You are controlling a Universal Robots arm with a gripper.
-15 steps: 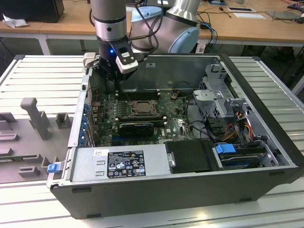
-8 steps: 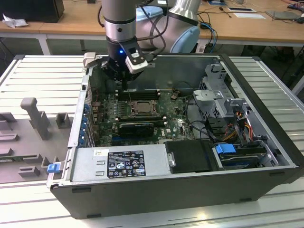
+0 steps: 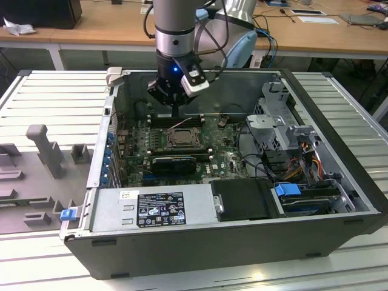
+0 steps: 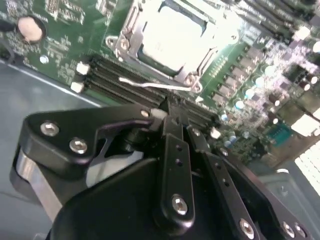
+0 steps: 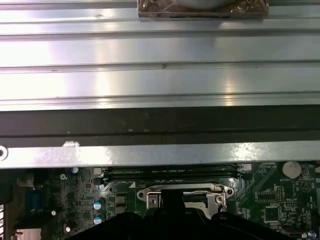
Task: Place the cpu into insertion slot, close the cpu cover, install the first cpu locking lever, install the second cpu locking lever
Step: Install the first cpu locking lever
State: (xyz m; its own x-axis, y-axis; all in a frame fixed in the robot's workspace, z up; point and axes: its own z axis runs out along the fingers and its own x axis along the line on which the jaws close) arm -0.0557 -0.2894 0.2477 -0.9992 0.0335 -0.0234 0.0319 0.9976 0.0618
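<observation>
The cpu lies flat in the insertion slot, its pale silvery top showing through the window of the cpu cover, which lies down around it. A thin wire locking lever stands raised at the socket edge that faces the black memory slots. My gripper hangs just above that edge, behind the socket in the exterior view, and nearly touches the board. In the second wrist view the gripper has its black fingers shut together with nothing between them.
The green motherboard sits inside an open computer case, with a power supply at the front and a drive cage with cables on the exterior view's right. The case wall stands close behind the gripper. Grey fixtures rest on the slatted table.
</observation>
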